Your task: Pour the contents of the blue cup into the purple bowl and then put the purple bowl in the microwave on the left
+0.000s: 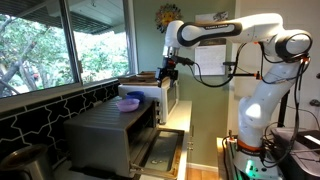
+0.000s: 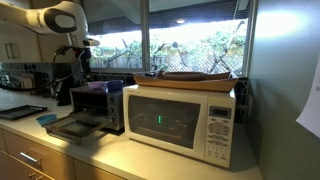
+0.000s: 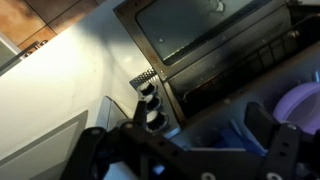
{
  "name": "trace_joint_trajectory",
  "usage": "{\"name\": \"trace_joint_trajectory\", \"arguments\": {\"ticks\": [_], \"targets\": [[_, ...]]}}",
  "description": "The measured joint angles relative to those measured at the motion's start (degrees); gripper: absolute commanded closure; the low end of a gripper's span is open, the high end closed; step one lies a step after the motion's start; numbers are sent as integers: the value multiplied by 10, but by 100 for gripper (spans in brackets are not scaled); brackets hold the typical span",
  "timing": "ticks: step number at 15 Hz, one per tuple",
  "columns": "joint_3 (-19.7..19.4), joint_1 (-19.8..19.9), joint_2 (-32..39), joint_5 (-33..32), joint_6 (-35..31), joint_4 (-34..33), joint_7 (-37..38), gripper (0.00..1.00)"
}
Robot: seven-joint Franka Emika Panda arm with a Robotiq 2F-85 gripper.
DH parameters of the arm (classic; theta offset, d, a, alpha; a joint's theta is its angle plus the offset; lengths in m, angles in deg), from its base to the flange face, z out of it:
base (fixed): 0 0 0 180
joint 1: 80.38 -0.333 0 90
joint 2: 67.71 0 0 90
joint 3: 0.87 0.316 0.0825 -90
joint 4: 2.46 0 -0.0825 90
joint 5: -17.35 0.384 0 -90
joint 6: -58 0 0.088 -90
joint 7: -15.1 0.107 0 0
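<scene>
— Jaws sit closest, along six o'clock of the wrist view: spread wide, nothing between them. The purple bowl (image 3: 300, 106) shows at three o'clock, just outside the jaws on that side, not touching. The microwave (image 3: 205, 35), front dropped open, runs across twelve.
— What's my step, then?
— Looks to me like lining up on the bowl. Shift toward three o'clock until one jaw is inside the rim and one outside, come down gently, pinch the wall and keep it level.
— And from outside?
— In an exterior view the bowl (image 1: 128, 102) rests on top of the microwave, at eight o'clock from your jaws, lower and clearly apart.
— Anything more?
— In an exterior view the jaws hang above the microwave (image 2: 98, 104); the bowl is plain to see there. The blue cup is beside the purple bowl.
</scene>
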State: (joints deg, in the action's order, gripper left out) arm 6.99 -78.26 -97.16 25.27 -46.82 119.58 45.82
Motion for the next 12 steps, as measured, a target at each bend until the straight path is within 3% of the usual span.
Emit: {"name": "trace_joint_trajectory", "arguments": {"ticks": [6,12], "targets": [[26,8,96,-28,-74,-70,87,0],[26,8,125,-40,-84,-93,94,0]]}}
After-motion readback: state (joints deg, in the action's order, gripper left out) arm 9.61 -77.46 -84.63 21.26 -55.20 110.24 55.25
